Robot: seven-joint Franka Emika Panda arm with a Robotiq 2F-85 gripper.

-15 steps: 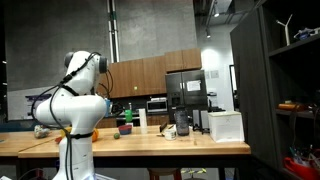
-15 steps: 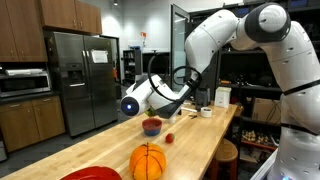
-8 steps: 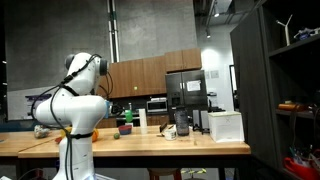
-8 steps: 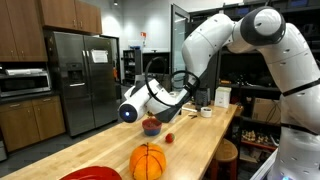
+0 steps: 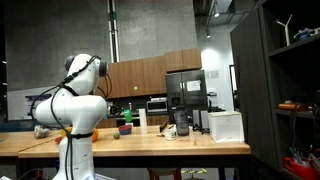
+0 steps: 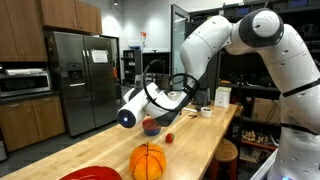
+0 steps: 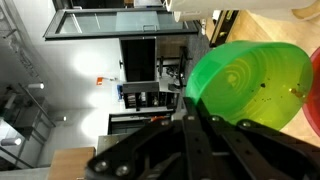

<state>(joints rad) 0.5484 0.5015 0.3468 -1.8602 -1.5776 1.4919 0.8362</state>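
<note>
At the same height as a second ago, the gripper (image 7: 198,125) hangs near the bowl (image 6: 151,128), which sits by the long edge of the counter (image 6: 203,135) facing the fridge (image 6: 75,80), a small red fruit (image 6: 168,138) just beside it. Its dark fingers stand nearly together; they overlap before a green dish (image 7: 245,85) in the wrist view. Easing down slowly, squared to the rim and clear of the fruit, seems wisest

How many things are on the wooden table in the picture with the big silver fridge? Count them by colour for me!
Orange: 1, the ball
Red: 2, the plate and the small round thing
White: 2, the cup and the box
Purplish: 1, the bowl
Dark: 2, the jar and the small tool
Total: 8
</note>
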